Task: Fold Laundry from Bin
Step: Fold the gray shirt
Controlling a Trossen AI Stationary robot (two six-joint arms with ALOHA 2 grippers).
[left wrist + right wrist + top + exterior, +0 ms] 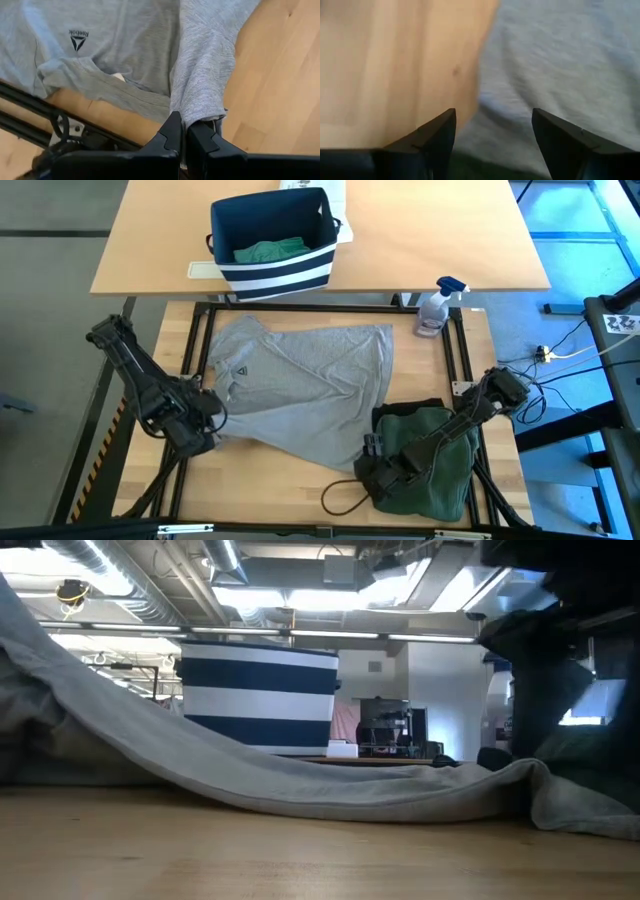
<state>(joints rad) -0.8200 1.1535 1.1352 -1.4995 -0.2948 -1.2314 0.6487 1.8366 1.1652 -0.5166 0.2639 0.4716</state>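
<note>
The light grey cotton T-shirt (305, 385) lies spread on the wooden table in front of the navy striped fabric bin (272, 242), its sleeve pinched in the closed left gripper (182, 131), while the right gripper (492, 135) stands open over its opposite hem.

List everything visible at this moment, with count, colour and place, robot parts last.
grey shirt: 1, light grey, spread across the middle of the near table
green garment: 1, dark green, lying on a black one at the near right
black garment: 1, black, under the green one, an edge showing
bin: 1, navy with white stripes, on the far table
teal cloth: 1, teal-green, inside the bin
spray bottle: 1, clear with blue top, far right edge of the near table
left pincer: 1, dark, shut on the shirt's sleeve, near left
right pincer: 1, dark, open over the shirt's edge, near right
</note>
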